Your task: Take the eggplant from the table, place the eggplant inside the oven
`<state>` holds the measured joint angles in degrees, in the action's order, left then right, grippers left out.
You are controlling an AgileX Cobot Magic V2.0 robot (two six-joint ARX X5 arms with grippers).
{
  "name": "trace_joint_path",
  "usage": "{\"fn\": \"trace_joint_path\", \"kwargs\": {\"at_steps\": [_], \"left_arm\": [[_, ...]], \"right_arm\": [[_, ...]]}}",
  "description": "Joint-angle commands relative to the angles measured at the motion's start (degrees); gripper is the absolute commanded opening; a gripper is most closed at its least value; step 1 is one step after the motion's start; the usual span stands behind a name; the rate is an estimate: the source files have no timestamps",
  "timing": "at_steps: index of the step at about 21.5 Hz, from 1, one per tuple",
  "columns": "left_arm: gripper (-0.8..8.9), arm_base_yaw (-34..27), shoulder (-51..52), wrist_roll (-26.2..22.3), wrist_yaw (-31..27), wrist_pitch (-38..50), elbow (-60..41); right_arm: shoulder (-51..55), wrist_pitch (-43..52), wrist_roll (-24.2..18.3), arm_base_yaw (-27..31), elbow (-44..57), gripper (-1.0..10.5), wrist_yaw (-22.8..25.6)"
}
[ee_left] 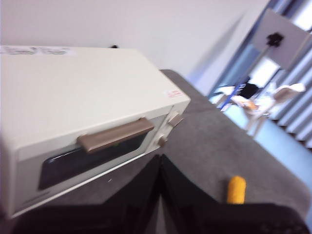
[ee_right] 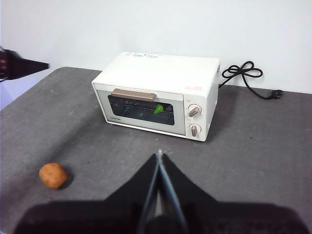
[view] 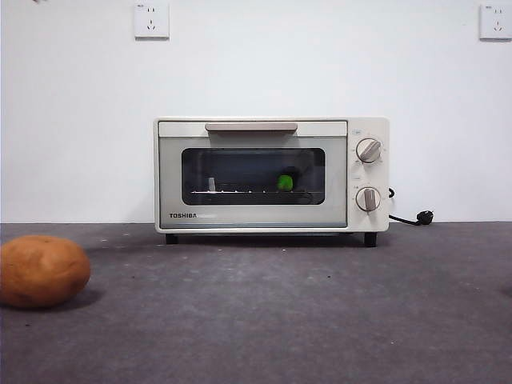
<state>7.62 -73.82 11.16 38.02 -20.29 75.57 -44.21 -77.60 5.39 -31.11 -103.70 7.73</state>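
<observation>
eggplant (view: 285,182): we spot it inside the oven (view: 256,216), door shut
left gripper (ee_left: 161,161): clenched, empty
right gripper (ee_right: 159,157): clenched, empty too

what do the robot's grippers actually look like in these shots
Both look alike. The left gripper and the right gripper each show two flat, matte black jaws tapering to a narrow point, rising from a broad black base. No markings or cables show on either. In the front view only a small tip of the left gripper appears.
</observation>
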Motion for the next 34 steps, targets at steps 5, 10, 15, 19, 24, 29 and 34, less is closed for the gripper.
{"fn": "trace_joint_path", "kwargs": {"at_steps": [5, 10, 15, 19, 24, 29, 34], "left_arm": [[-0.06, 2.1, 11.2, -3.5, -10.0, -10.3, 0.0], [-0.06, 3.6, 18.8, -3.5, -16.2, -15.9, 0.0], [-0.06, 4.0, 25.0, -3.5, -21.4, -19.6, 0.0], [-0.06, 4.0, 28.1, -3.5, -24.3, -21.6, 0.0], [-0.06, 4.0, 29.6, -3.5, -24.7, -23.6, 0.0], [-0.05, 4.0, 29.5, -3.5, -24.7, -24.3, 0.0], [-0.04, 4.0, 29.5, -3.5, -24.5, -23.2, 0.0]], "right_arm": [[0.2, -1.2, 0.6, -0.1, 0.4, 0.0, 0.2], [0.2, -1.2, 0.6, -0.1, 0.4, 0.0, 0.2], [0.2, -1.2, 0.6, -0.1, 0.4, 0.0, 0.2], [0.2, -1.2, 0.6, -0.1, 0.4, 0.0, 0.2], [0.2, -1.2, 0.6, -0.1, 0.4, 0.0, 0.2], [0.2, -1.2, 0.6, -0.1, 0.4, 0.0, 0.2], [0.1, -1.2, 0.6, -0.1, 0.4, 0.0, 0.2]]}}
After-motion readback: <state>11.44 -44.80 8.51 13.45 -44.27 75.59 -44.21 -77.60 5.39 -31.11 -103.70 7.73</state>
